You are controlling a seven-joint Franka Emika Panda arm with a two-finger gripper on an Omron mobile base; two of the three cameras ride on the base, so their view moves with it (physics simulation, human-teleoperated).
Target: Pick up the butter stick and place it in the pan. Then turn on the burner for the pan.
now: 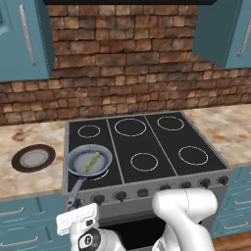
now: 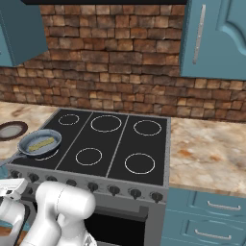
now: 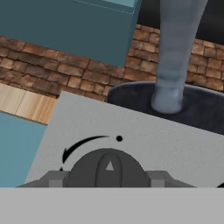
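From the left base view, the butter stick lay in the pan. The right base view agreed. In the hand view, a knob sat between the jaws, contact unclear; turning it looked next.

One pan, grey-blue, one long handle. One butter stick counted inside it. Six white burner rings on the black stove glass: three along the back, three along the front, one of the front three largely covered by the pan. One dark plate with grey centre on the surface left of the stove. Several dark knobs along the stove front; exact count uncertain. One knob seen close in the hand view.
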